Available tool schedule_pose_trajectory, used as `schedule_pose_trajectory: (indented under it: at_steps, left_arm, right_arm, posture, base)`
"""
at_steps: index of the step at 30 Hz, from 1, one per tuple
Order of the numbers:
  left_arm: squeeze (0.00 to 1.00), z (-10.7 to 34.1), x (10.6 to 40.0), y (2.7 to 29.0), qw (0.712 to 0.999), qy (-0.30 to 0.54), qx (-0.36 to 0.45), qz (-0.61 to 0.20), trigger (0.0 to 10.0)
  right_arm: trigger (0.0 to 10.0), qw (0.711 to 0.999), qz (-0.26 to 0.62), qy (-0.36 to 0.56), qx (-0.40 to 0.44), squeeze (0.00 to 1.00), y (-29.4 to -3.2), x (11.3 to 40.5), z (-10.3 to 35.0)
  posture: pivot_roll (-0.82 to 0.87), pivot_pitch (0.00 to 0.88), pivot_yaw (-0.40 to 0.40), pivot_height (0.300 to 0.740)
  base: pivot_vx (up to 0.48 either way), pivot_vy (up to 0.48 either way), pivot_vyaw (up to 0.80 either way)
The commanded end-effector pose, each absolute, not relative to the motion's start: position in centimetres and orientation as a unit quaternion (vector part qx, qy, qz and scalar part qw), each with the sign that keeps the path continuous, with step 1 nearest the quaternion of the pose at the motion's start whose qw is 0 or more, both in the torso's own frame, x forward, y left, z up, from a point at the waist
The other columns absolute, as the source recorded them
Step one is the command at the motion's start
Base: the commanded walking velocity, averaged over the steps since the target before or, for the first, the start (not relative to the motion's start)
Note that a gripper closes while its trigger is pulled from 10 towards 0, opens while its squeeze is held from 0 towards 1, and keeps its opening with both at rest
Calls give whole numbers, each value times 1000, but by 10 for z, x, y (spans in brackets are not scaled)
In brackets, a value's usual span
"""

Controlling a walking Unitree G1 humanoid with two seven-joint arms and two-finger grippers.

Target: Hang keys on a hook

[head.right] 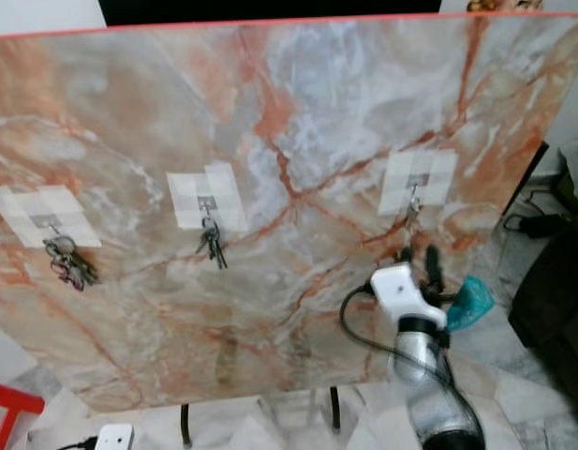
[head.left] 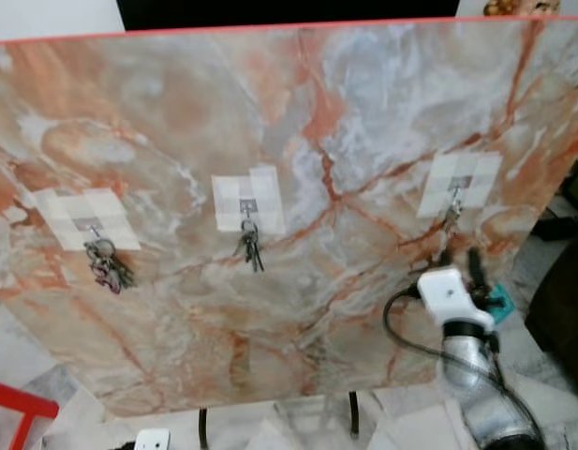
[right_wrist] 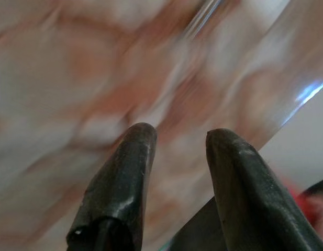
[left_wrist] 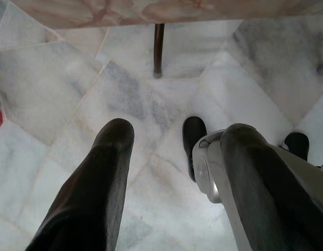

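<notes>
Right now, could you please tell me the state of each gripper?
Left gripper: open, holding nothing, hanging over the floor.
Right gripper: open, holding nothing, raised just below the right hook on the marble board.

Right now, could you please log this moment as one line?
right gripper: open, below right hook | left gripper: open, idle | left hook keys, middle hook keys: hung

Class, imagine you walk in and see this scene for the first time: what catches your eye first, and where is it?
A big orange-and-white marbled board leans upright ahead, carrying three taped hooks. Key bunches hang on the left hook and the middle hook. The right gripper reaches up just below the right hook, its fingers apart.
</notes>
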State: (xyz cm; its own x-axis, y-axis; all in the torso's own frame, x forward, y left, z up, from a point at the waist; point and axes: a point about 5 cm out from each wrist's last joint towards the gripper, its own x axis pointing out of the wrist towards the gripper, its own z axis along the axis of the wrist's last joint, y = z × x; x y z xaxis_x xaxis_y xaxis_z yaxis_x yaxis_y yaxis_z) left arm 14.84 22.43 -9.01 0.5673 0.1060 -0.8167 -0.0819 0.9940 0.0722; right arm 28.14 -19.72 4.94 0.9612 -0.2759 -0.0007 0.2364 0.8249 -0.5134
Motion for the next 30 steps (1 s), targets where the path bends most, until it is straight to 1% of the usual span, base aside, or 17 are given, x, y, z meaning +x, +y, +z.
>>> schedule_pose_trajectory:
  at_steps: [1,2,3,4,5,7,9,10,13,16,20,21,22,27,30]
  left_arm:
    - [0,-91,147,225,884,464,8,57,10000]
    - [0,-91,148,224,884,464,9,56,10000]
    - [0,-91,148,224,884,464,9,56,10000]
    - [0,-90,149,224,885,463,10,55,10000]
    - [0,-90,150,224,885,462,10,54,10000]
    - [0,-89,151,224,886,461,11,54,10000]
    - [0,-89,152,224,886,461,11,54,10000]
    - [0,-89,154,223,886,460,11,54,10000]
    - [0,-89,154,223,886,460,12,55,10000]
    - [0,-88,155,224,886,461,11,55,10000]
    - [0,-88,156,224,885,462,11,56,10000]
    - [0,-88,156,223,885,462,12,54,10000]
    - [0,-88,157,223,885,463,14,52,10000]
    - [0,-88,158,222,885,463,19,46,10000]
    - [0,-88,158,221,882,469,25,42,10000]
  right_arm:
    - [10000,963,-131,99,-213,0,-202,277,33]
    - [10000,963,-130,155,-176,0,-203,272,16]
    - [10000,963,-130,155,-176,0,-203,272,16]
    - [10000,956,-140,236,-104,0,-205,262,-8]
    - [10000,949,-138,274,-76,0,-205,256,-19]
    - [10000,938,-130,315,-55,0,-206,247,-32]
    - [10000,928,-115,349,-59,0,-205,237,-43]
    - [10000,916,-94,385,-61,0,-203,226,-54]
    - [10000,908,-78,409,-46,0,-198,218,-62]
    - [10000,887,-38,459,-28,0,-188,198,-77]
    - [10000,867,-74,493,18,0,-190,179,-87]
    - [10000,856,-85,509,31,0,-192,169,-91]
    - [10000,852,-88,516,33,0,-192,165,-93]
    - [10000,849,-79,521,43,0,-192,157,-96]
    - [10000,849,-59,525,28,0,-191,155,-97]
  posture:
    - [-49,0,1,740]
    - [-50,0,3,740]
    - [-50,0,3,740]
    - [-49,0,3,740]
    - [-47,0,2,740]
    - [-49,0,1,740]
    - [-49,0,2,740]
    - [-47,0,2,740]
    - [-44,0,0,740]
    - [-44,0,-1,740]
    - [-34,0,-2,740]
    - [-34,0,-2,740]
    - [-34,0,-2,740]
    - [-41,0,1,740]
    - [-41,0,1,740]
  base:
    - [0,0,0]
    - [0,0,0]
    - [0,0,0]
    - [0,0,0]
    - [0,0,0]
    - [0,0,0]
    - [0,0,0]
    - [0,0,0]
    - [0,0,0]
    - [0,0,0]
    - [0,0,0]
    - [0,0,0]
    - [0,0,0]
    - [0,0,0]
    - [0,0,0]
